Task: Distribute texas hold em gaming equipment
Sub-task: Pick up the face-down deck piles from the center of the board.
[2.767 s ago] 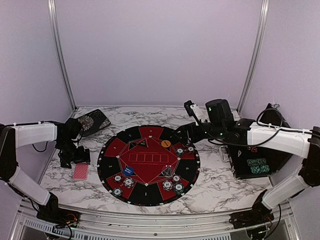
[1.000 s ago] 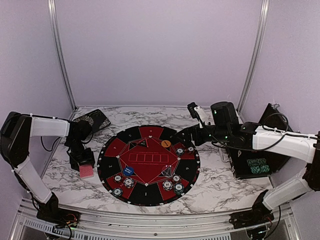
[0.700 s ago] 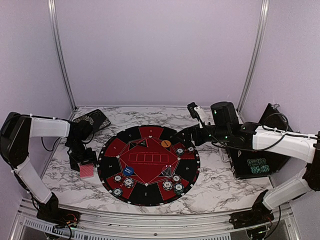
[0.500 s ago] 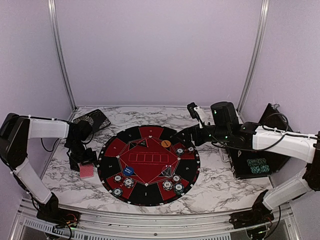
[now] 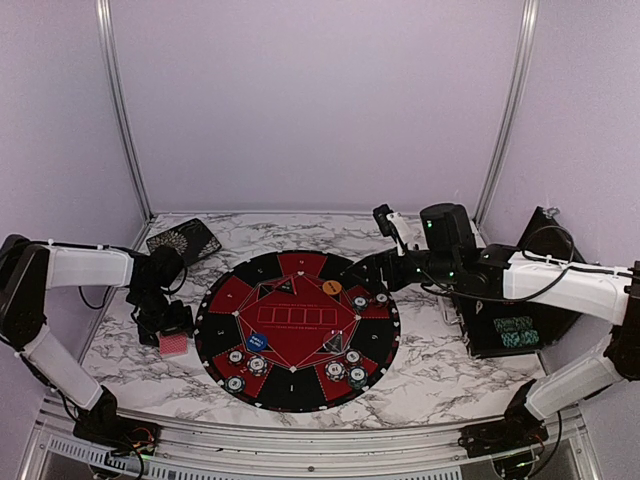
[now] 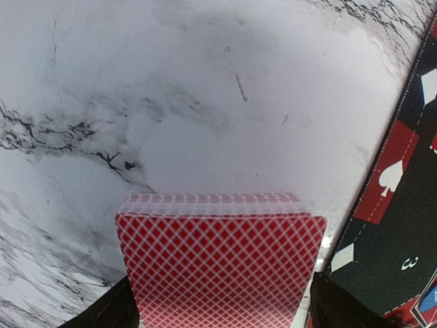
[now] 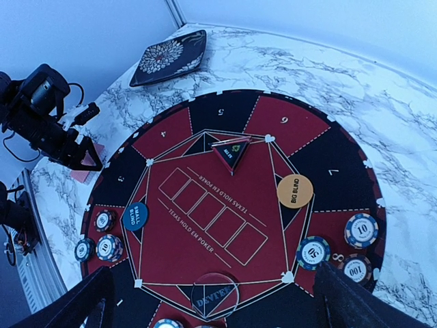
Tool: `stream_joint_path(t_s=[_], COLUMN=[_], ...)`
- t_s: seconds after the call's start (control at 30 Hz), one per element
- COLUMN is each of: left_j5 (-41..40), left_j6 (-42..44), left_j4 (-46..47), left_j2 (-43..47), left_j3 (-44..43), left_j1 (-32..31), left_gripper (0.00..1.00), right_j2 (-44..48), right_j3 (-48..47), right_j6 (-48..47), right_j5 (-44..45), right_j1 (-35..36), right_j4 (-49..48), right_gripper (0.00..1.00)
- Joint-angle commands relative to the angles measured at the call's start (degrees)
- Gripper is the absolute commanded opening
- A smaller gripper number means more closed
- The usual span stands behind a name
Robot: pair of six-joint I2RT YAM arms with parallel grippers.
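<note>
Pale lilac walls and two metal posts (image 5: 120, 110) close in a white, grey-veined marble table (image 5: 450, 390). At its middle lies the round black-and-red mat (image 5: 297, 390), printed with numbered seats. A black case (image 5: 515, 330) stands at the right edge, apart from the mat. A dark flower-patterned tray (image 5: 183, 243) lies near the far left corner.

The deck of red-backed cards (image 6: 218, 273) lies on the marble just left of the mat. The left fingers (image 5: 170, 330) stand on either side of it, close against its edges, but I cannot tell whether they press it. The right fingers (image 5: 365, 268) hang spread wide over the mat's far right part, grasping nothing.

Only the right wrist view makes the small pieces readable. It shows striped poker chips (image 7: 361, 230) marked 10 and 100 by seat 8, the orange disc (image 7: 295, 191) lettered BIG BLIND, the blue marker (image 7: 136, 215) lettered SMALL BLIND, and a clear dealer button (image 7: 215, 297). Only the top view shows the whole further cluster of chips at the mat's near right. Only the left wrist view shows the deck's stacked thickness.
</note>
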State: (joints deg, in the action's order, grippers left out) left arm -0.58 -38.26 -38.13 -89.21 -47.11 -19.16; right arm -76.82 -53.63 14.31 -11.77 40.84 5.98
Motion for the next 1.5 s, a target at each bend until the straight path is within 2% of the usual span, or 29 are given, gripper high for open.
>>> stream_joint_path(t_s=[0.0,0.37,0.8,1.47], left_j5=[1.7,-1.18,-1.49,-1.46], left_j6=[-1.21,-1.21,-1.73,-0.42], left_j4=[-4.63,-6.04,-5.62,-4.01], left_j2=[-3.32,-2.47,-3.77,-3.74], left_j3=[3.44,3.41,3.78,4.34], left_j1=[-0.27,-0.73,-2.69,-3.38], left_gripper=[0.87,0.84,0.87,0.57], right_j2=[-0.29,0.63,1.48,0.94], right_j3=[0.26,1.49,2.78,2.0], right_j6=[0.77,2.01,2.94,2.54], right_j5=[-0.89,0.5,0.52,0.26], right_j1=[-0.51,-0.58,-0.51,-0.53], right_j4=[-2.01,-3.25,-5.19,-4.5], right_gripper=[0.98,0.98,0.98,0.98])
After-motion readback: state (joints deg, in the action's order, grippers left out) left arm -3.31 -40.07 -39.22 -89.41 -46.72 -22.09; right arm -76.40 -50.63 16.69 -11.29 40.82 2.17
